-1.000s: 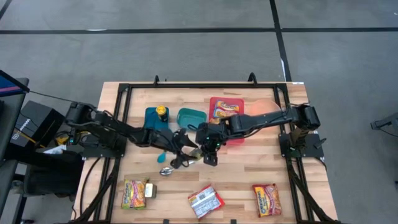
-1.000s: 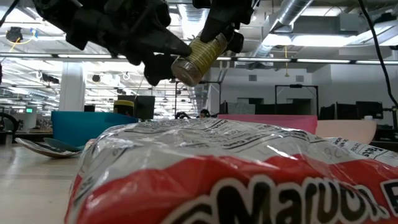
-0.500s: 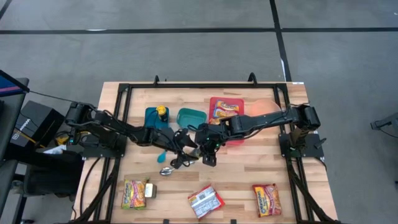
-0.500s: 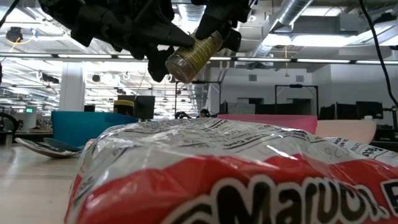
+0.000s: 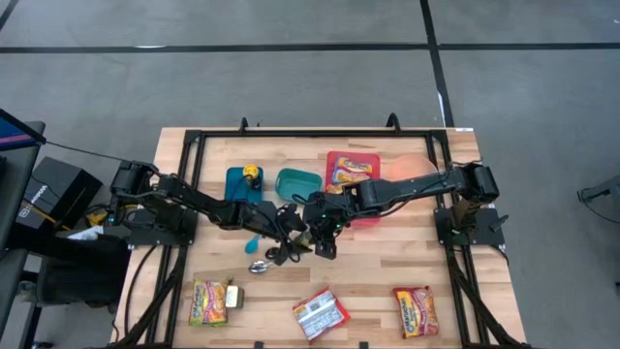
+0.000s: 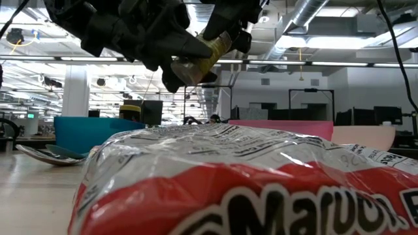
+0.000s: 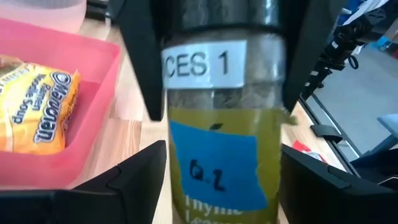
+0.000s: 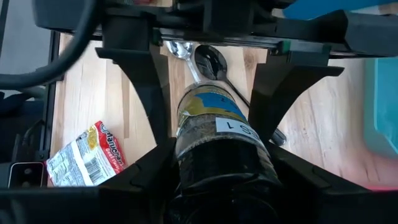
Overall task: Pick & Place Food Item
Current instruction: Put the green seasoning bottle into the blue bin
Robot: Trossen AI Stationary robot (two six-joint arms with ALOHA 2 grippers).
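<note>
A glass spice jar (image 7: 221, 143) with a black cap, a white label and a blue sticker hangs in the air over the table's middle (image 5: 306, 236). My right gripper (image 8: 221, 180) is shut on its cap end. My left gripper (image 7: 221, 186) is open, and its two fingers (image 8: 146, 81) stand on either side of the jar's bottom end. I cannot tell whether they touch the glass. In the low view the jar's bottom (image 6: 186, 65) shows between the left fingers. My right gripper pinches the jar's black cap end (image 8: 224, 165) between its two fingers, one on each side. The jar sticks out forward from the fingers, slanting a little downward toward the left gripper, lifted clear of the table.
A spoon (image 5: 260, 265) lies on the table just below the grippers. Behind them stand a blue tray with a yellow-capped bottle (image 5: 250, 174), a teal bin (image 5: 297, 181) and a pink tray holding a ramen pack (image 5: 352, 173). Three ramen packs (image 5: 320, 312) lie along the near edge.
My left gripper has moved only a little, and its open fingers are still around the jar's bottom end. My right gripper has kept its hold on the cap end and has hardly moved.
</note>
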